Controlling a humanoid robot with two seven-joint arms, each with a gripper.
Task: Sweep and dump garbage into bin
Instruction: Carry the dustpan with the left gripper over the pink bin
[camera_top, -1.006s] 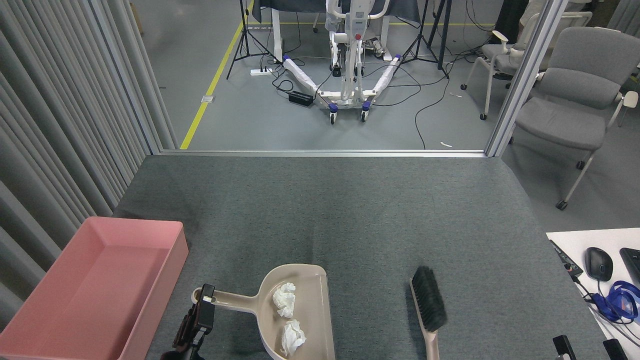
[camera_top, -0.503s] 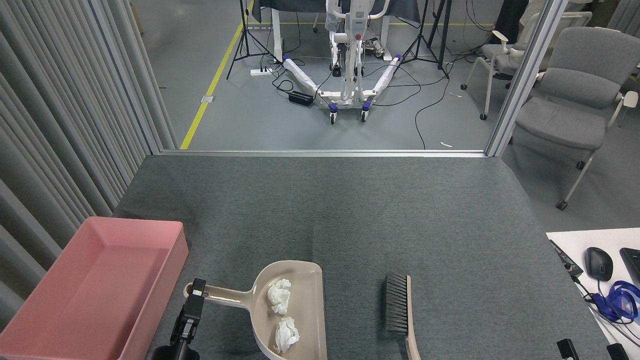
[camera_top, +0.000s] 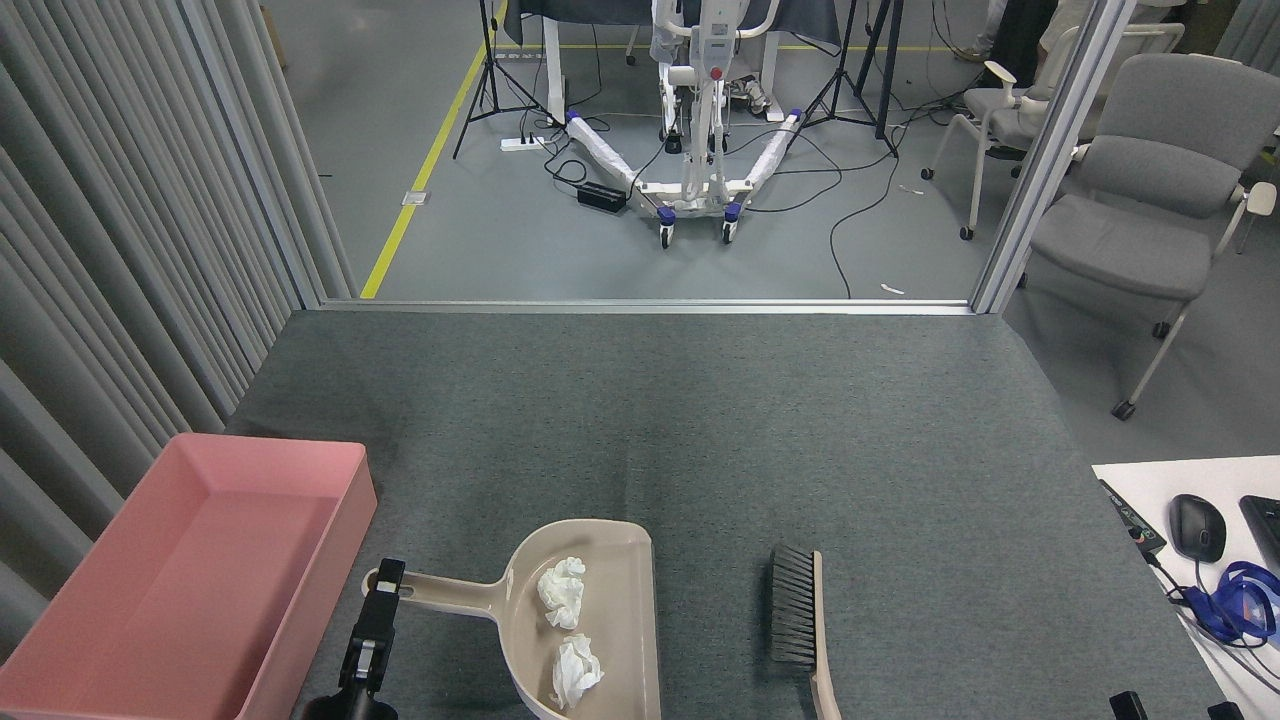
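Note:
Two crumpled white tissue wads lie in a beige dustpan (camera_top: 625, 600) at the front of the grey table: one wad (camera_top: 562, 592) near its back, the other wad (camera_top: 577, 672) closer to me. My left gripper (camera_top: 383, 588) is shut on the end of the dustpan's handle. The pink bin (camera_top: 335, 540) stands empty at the left, just beside that gripper. A beige brush (camera_top: 796, 620) with black bristles lies flat to the right of the dustpan. Only the two fingertips of my right gripper (camera_top: 1175, 708) show at the bottom right edge, spread apart and holding nothing.
A white desk at the right holds a black mouse (camera_top: 1196, 527) and a blue cable (camera_top: 1240, 605). Grey curtains (camera_top: 120, 250) close off the left side. The table's far edge (camera_top: 640, 307) drops to the floor; a grey chair (camera_top: 1150, 200) stands beyond.
The brush turned over and shifted slightly left on the table; the right gripper stayed open and empty. The dustpan and left gripper shifted slightly left.

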